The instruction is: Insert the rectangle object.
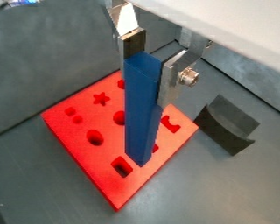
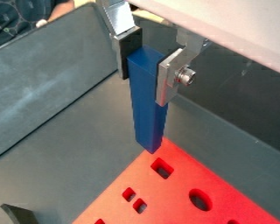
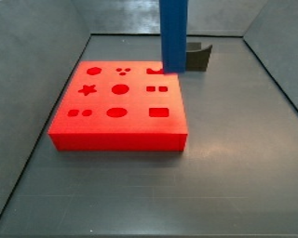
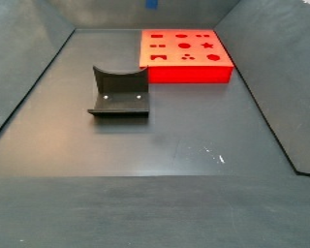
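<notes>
The gripper [image 1: 149,59] was closed on the upper end of the rectangle object [image 1: 142,114], its silver fingers [image 1: 175,74] pressed flat against two opposite faces of the blue bar, as both wrist views showed [image 2: 150,59]. The bar hung upright from the jaws, above the red block [image 1: 119,136].

The red block [image 3: 120,102] lay flat on the dark floor, its top cut with shaped holes: a star, circles, ovals, squares and a rectangle. A small dark grey block [image 1: 227,124] with a curved top sat on the floor just beside the red block, apart from it; in a side view [image 4: 119,93] it stood nearer the camera than the red block [image 4: 185,54]. Nothing lay between the bar and the red block's top.

In a side view the bar [image 3: 173,35] came down over the far edge of the red block, near the hole at that edge. Its lower end [image 2: 150,140] did not touch the block.
</notes>
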